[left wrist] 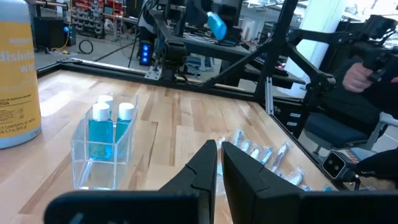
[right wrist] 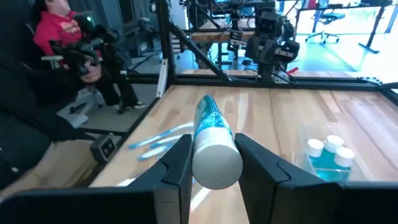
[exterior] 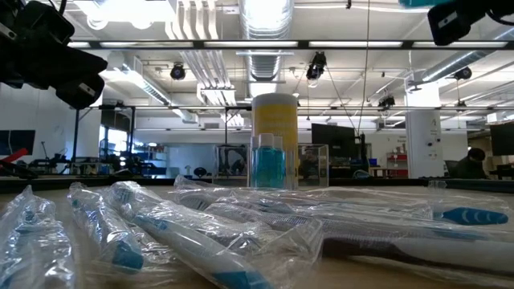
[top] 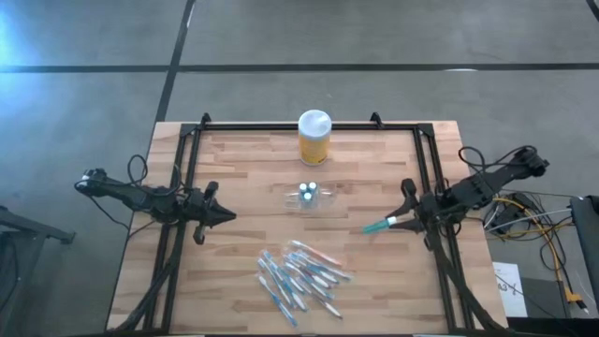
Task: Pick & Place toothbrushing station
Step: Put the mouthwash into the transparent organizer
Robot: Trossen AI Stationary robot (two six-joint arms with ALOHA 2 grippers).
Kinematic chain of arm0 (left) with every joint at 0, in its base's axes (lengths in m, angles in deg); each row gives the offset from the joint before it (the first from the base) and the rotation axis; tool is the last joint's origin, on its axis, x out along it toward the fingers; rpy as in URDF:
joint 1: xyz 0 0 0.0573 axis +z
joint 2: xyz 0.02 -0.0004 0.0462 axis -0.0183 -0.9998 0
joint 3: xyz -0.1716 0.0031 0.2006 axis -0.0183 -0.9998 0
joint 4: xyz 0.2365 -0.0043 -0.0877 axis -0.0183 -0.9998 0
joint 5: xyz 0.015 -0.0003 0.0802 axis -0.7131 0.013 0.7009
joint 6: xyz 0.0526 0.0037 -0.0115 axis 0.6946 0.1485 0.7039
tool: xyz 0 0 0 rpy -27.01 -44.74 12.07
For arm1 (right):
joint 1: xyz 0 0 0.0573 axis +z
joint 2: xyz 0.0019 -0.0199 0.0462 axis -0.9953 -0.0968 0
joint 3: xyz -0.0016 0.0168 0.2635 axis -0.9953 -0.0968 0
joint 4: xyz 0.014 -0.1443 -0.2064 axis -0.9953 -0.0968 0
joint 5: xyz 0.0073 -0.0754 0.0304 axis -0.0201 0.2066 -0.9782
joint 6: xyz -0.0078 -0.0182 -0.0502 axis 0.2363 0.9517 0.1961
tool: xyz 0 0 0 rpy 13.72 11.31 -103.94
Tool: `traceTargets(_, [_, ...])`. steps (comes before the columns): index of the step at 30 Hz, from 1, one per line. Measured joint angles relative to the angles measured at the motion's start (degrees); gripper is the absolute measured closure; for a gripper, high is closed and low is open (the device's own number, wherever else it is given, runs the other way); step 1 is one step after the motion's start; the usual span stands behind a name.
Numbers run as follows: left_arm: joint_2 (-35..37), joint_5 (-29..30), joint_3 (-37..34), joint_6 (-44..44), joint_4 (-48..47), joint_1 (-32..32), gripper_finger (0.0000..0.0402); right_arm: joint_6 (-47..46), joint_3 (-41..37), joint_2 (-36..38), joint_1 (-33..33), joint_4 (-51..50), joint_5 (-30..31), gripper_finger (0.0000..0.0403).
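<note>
The station (top: 310, 197), a clear slotted holder with three blue, white-capped bottles standing in it, sits near the table's (top: 234, 243) middle, at about 6 o'clock from the yellow jar (top: 314, 138) and well apart from it. From the right gripper (top: 404, 221) the station lies toward 9 to 10 o'clock in the high view, well apart; from the left gripper (top: 227, 216) it lies toward 2 to 3 o'clock, also apart. The right gripper is closed around a teal tube (top: 377, 226) with a white cap, fingers (right wrist: 261, 168) pressed on either side of it, the tube pointing inward across the table toward 8 o'clock. The right arm reaches in high from the table's right edge, its wrist angled toward the centre. The left gripper holds nothing, its fingers (left wrist: 202, 171) nearly together with only a thin gap between them; that arm stretches in from the left edge, pointing toward 3 o'clock. A pile of wrapped toothbrushes (top: 298, 277) lies at about 6 o'clock from the station, near the front edge.
</note>
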Motion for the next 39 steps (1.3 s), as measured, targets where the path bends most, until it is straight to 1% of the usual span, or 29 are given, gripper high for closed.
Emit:
traceTargets(10, [0.0,0.7,0.0,0.3,0.0,0.0,0.0374,0.3,-6.6,9.0,0.1,0.4,1.7,0.0315])
traceTargets(17, [0.0,1.3,0.0,0.5,0.0,0.0,0.0374,-0.4,-10.1,13.6,0.0,0.4,3.3,0.0315])
traceTargets(19, [0.0,1.3,0.0,0.5,0.0,0.0,0.0374,-1.7,-10.5,14.1,0.1,0.3,5.3,0.0315])
traceTargets(22, [0.0,1.4,0.0,0.0,0.0,0.0,0.0374,-4.9,-10.0,13.0,0.0,-1.2,11.1,0.0315])
traceTargets(24, [0.0,1.4,0.0,0.0,0.0,0.0,0.0374,-7.0,-8.0,10.5,0.0,-3.5,13.7,0.0315])
traceTargets(26, [0.0,1.4,0.0,0.0,0.3,0.0,0.0374,-8.1,-4.7,6.8,0.0,-6.8,14.9,0.0315])
traceTargets(31, [0.0,3.4,-0.3,0.0,2.3,0.0,0.0374,-8.2,7.3,-7.3,-1.5,-16.7,21.0,0.0315])
traceTargets(35, [0.0,6.3,-0.3,0.8,3.9,0.0,0.0374,-8.4,19.9,-20.5,-5.2,-27.7,20.9,0.0315])
traceTargets(39, [0.0,7.8,-0.3,1.2,4.2,0.0,0.0374,-7.4,32.9,-33.1,-9.1,-39.6,17.7,0.0315])
